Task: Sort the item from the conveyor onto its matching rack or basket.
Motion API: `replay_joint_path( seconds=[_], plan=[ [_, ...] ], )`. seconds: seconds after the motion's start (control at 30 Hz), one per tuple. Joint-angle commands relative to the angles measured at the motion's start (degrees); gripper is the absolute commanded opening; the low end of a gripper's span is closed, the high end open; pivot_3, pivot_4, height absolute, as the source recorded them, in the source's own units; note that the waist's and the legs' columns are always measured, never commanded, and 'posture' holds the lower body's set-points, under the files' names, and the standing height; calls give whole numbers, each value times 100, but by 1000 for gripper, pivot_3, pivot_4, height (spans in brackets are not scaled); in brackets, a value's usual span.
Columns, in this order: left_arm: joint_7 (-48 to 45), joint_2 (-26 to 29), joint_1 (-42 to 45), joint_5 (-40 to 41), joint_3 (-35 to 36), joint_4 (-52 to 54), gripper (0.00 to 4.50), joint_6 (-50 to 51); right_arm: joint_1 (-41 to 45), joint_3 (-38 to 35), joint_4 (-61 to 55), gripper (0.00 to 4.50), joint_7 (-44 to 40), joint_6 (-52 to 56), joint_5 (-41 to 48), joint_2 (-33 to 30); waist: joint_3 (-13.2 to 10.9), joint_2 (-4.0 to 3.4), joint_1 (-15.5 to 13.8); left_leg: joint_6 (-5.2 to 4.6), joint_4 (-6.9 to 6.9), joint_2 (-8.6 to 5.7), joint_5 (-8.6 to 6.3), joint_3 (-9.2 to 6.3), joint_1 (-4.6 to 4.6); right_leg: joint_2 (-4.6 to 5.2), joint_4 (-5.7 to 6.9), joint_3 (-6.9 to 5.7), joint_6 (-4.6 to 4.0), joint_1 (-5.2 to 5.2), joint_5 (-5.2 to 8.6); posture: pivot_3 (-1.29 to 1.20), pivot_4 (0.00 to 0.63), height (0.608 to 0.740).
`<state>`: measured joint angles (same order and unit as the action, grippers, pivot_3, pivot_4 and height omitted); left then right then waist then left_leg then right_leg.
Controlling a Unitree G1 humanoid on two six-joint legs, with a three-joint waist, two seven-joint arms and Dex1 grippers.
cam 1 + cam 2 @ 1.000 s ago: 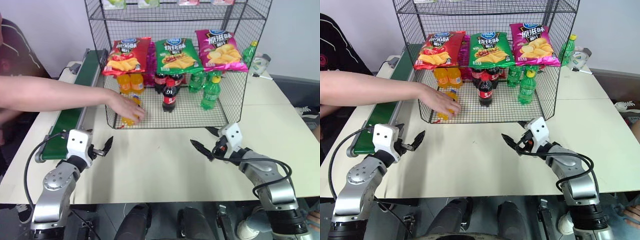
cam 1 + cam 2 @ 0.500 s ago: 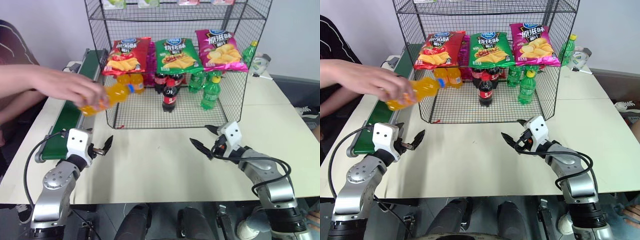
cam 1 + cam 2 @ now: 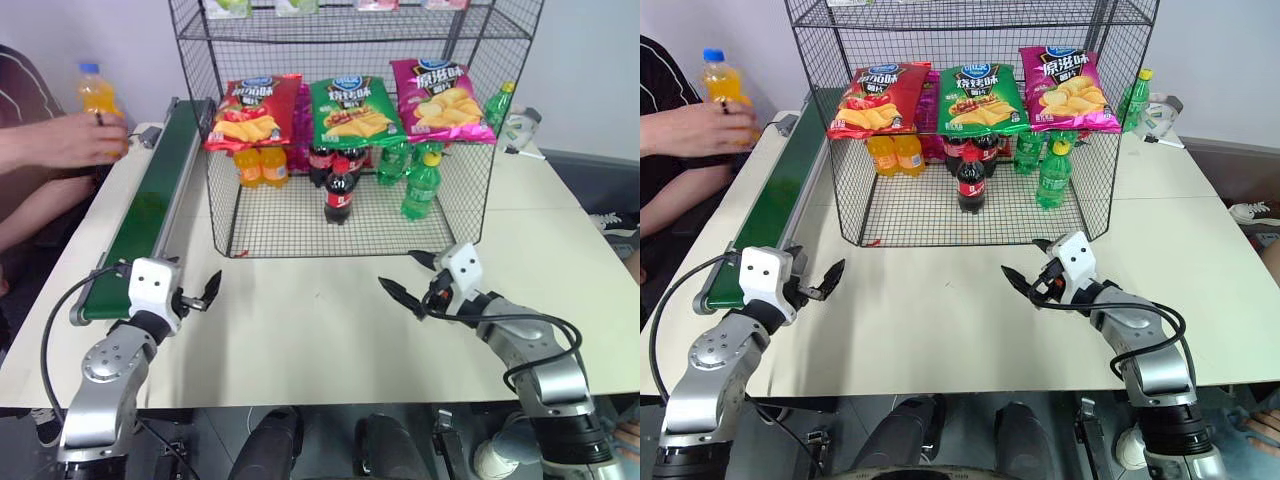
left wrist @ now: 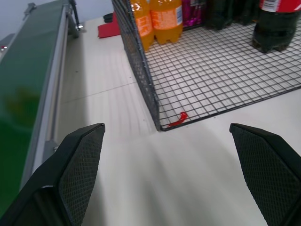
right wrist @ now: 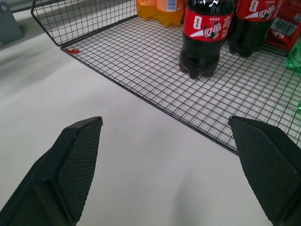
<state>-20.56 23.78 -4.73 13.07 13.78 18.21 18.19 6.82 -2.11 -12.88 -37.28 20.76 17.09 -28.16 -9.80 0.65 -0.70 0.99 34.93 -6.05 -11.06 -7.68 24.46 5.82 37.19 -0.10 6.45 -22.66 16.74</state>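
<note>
The item, an orange soda bottle [image 3: 97, 93] with a blue cap, is held upright in a person's hand [image 3: 70, 140] at the far left, beyond the conveyor [image 3: 150, 200]. The dark green belt runs along the table's left side and carries nothing. The black wire rack [image 3: 470, 200] stands at the table's back centre, with chip bags [image 3: 350, 110] hung on its front. My left gripper [image 3: 203, 297] is open beside the conveyor's near end, level with the rack's front left corner [image 4: 160, 126]. My right gripper [image 3: 405, 273] is open in front of the rack, with nothing in it.
In the rack's bottom compartment stand two orange bottles [image 3: 260, 165], cola bottles [image 3: 338, 190] and green bottles [image 3: 422, 185]. Another green bottle [image 3: 500, 105] stands behind the rack on the right. Bare white tabletop [image 3: 310, 310] lies between my grippers.
The person's hand took an orange bottle out of the rack's bottom compartment and carried it left over the conveyor to the far left. Both grippers stayed still and open.
</note>
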Motion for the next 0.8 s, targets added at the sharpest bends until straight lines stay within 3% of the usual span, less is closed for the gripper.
replay_joint_path(
  seconds=[0.03, 0.3, 0.8],
  plan=[
    [133, 26, 20, -3, 239, 187, 4448, -117, 155, -3, -19, 4500, -43, -153, 25, 30, 0, 0, -3, 0, 0, 0, 0, 0, 0, 0, 0, 0, 0, 0, 0, 0, 150, 740],
    [292, 20, 82, 28, 421, 69, 4448, -159, 219, 17, 63, 4500, -59, -267, 5, 43, -1, 0, -5, 0, 0, 0, 0, 0, 0, 0, -1, 0, 1, 0, 0, 0, 150, 740],
    [1273, -80, 590, 135, 1626, -547, 4448, -207, 315, 128, 124, 4500, -48, -391, -12, 118, -2, 2, -3, -1, 0, 0, 1, 0, -1, -3, 0, -1, 4, 0, -2, 0, 150, 740]
  ],
)
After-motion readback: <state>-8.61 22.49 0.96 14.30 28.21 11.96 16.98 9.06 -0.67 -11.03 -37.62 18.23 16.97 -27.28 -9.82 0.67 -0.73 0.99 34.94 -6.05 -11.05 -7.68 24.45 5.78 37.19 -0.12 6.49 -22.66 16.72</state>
